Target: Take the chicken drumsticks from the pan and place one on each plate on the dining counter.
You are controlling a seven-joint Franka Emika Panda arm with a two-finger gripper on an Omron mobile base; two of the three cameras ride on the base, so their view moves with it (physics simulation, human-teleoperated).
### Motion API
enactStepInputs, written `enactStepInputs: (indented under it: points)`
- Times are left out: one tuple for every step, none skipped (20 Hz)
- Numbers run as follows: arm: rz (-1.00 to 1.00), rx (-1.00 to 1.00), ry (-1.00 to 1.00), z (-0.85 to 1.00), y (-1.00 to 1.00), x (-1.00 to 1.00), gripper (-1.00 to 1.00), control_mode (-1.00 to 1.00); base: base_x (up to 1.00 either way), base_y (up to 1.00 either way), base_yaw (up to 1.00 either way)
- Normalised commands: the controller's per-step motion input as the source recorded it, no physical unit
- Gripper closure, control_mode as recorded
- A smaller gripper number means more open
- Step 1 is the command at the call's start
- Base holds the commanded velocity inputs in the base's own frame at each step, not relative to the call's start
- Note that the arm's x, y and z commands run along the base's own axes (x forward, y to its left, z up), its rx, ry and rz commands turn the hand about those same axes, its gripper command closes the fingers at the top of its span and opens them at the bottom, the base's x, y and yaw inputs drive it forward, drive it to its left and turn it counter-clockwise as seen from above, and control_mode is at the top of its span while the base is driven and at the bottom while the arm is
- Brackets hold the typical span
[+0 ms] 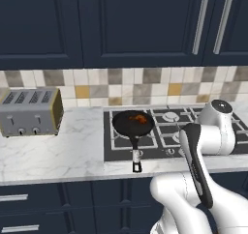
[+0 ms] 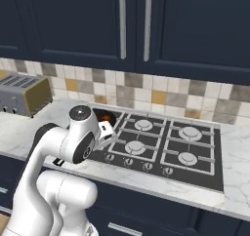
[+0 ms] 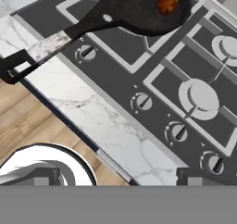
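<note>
The pan (image 1: 132,123) sits on the hob (image 1: 169,131) at its ten o'clock burner, handle pointing toward six o'clock over the marble worktop (image 1: 53,151). The chicken drumsticks (image 1: 139,119) lie inside it, toward two o'clock. The pincer (image 3: 118,179) hangs spread above the hob's knobs (image 3: 177,132), pinching nothing. A toaster (image 1: 30,112) stands at nine o'clock.

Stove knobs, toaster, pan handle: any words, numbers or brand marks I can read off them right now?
None can be read.
Stove knobs: only a plain pointer line on each, no numbers.
Toaster: small buttons on the front, no lettering to make out.
Pan handle: no mark visible.
Cabinets and wall tiles: no text.
</note>
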Motion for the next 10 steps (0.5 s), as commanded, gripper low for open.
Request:
enactStepInputs:
  points:
    - [0.00, 0.00, 0.00, 0.00, 0.00, 0.00, -1.00, 1.00, 0.24, 0.09, 0.00]
    - [0.00, 0.00, 0.00, 0.00, 0.00, 0.00, -1.00, 1.00, 0.15, 0.04, 0.00]
    - [0.00, 0.00, 0.00, 0.00, 0.00, 0.00, -1.00, 1.00, 0.17, 0.08, 0.00]
    - [0.00, 0.00, 0.00, 0.00, 0.00, 0.00, -1.00, 1.00, 0.19, 0.07, 0.00]
    - [0.00, 0.00, 0.00, 0.00, 0.00, 0.00, -1.00, 1.00, 0.11, 0.05, 0.00]
    - [0.00, 0.00, 0.00, 0.00, 0.00, 0.00, -1.00, 1.00, 0.05, 0.00, 0.00]
    - [0.00, 0.00, 0.00, 0.00, 0.00, 0.00, -1.00, 1.00, 0.00, 0.01, 0.00]
    - [0.00, 0.00, 0.00, 0.00, 0.00, 0.00, -1.00, 1.00, 0.06, 0.09, 0.00]
    - [0.00, 0.00, 0.00, 0.00, 0.07, 0.19, -1.00, -1.00, 0.00, 0.00, 0.00]
    - [0.00, 0.00, 0.00, 0.00, 0.04, 0.22, -1.00, -1.00, 0.00, 0.00, 0.00]
